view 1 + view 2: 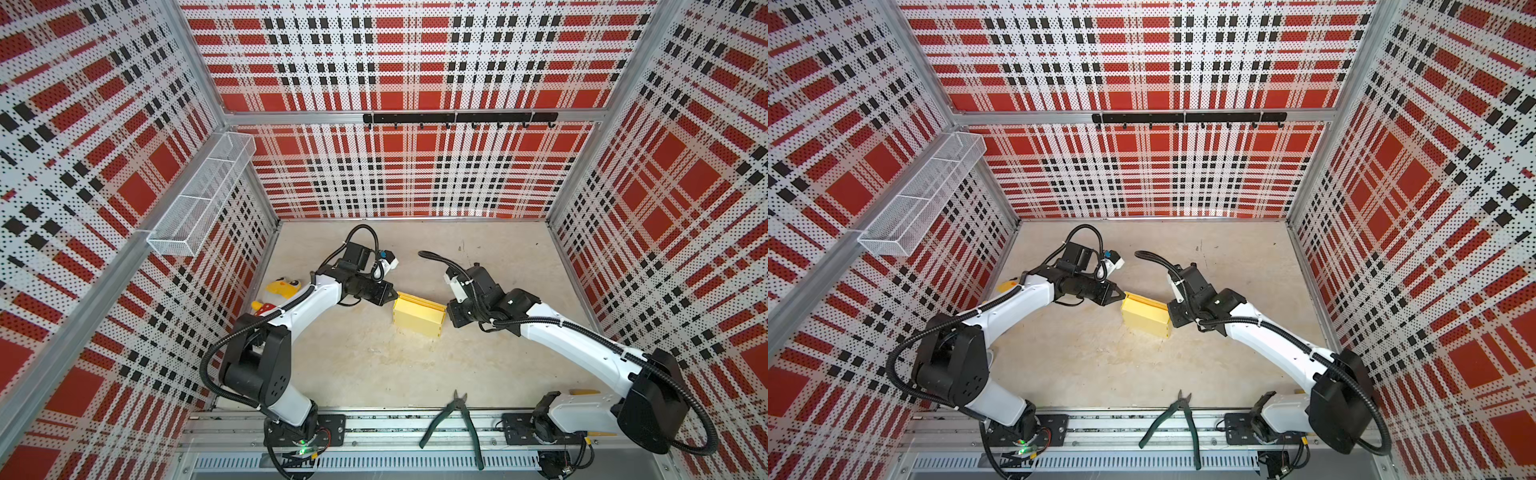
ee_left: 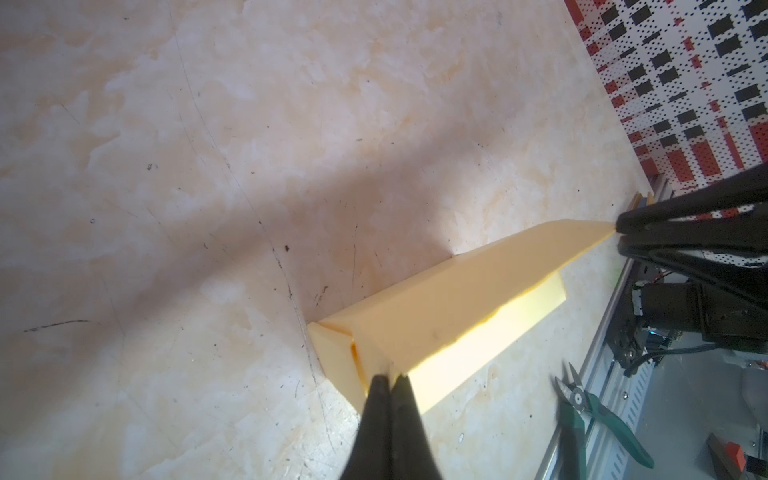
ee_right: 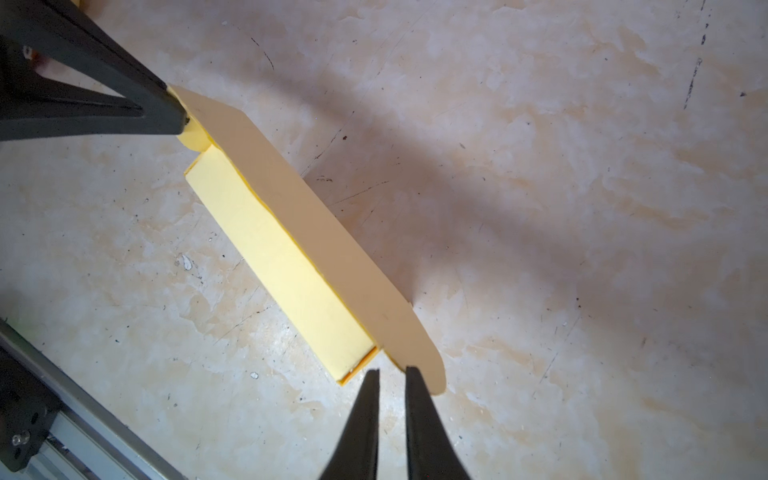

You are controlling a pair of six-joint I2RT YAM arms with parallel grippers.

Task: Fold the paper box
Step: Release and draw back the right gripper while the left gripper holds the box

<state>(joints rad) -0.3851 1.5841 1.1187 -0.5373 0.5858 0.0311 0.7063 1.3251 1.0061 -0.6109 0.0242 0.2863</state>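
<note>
One pliers nearest; left fingers pinch the one paper box, right fingers barely apart.

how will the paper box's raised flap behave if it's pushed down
The flap looks thin, held by one crease, so it probably bends easily and springs back. The paper box seems hollow and light, likely to slide on the smooth table.

Green cutters, plush toy (yellow)
</note>
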